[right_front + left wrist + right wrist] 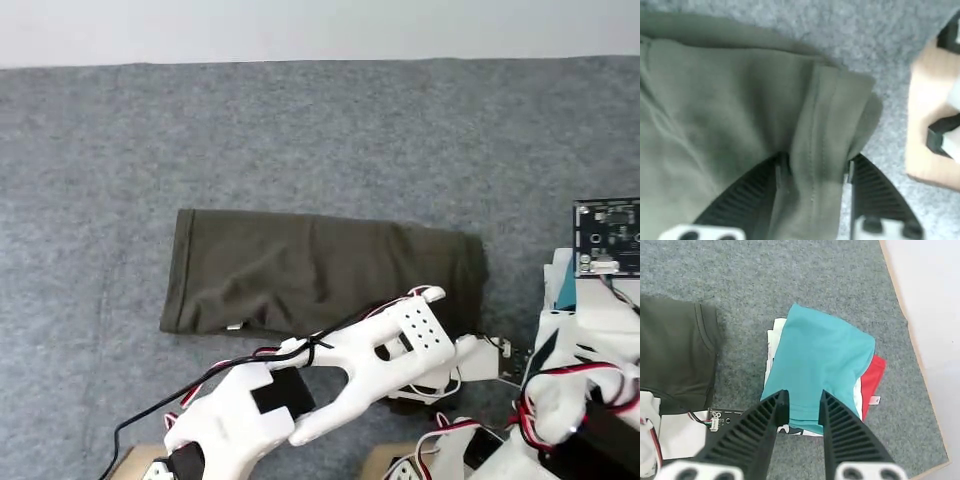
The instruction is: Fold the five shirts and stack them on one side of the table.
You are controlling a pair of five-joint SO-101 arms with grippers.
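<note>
Your left hand (817,162) is part open around the olive shirt (310,270) at its 5 o'clock corner; your right hand (803,400) hangs slightly apart above the teal shirt (820,360).

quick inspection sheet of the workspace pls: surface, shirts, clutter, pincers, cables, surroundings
surface: grey mat, covers the table
job's things: olive shirt partly folded mid-mat; stack at the mat's side, teal shirt on top, white and red beneath
clutter: nothing seen
grippers: left pincer part open around the olive shirt's edge fold; right pincer open above the stack
cables: black cable runs along the left arm; red and white wires on both arms
surroundings: pale wall behind the mat
</note>
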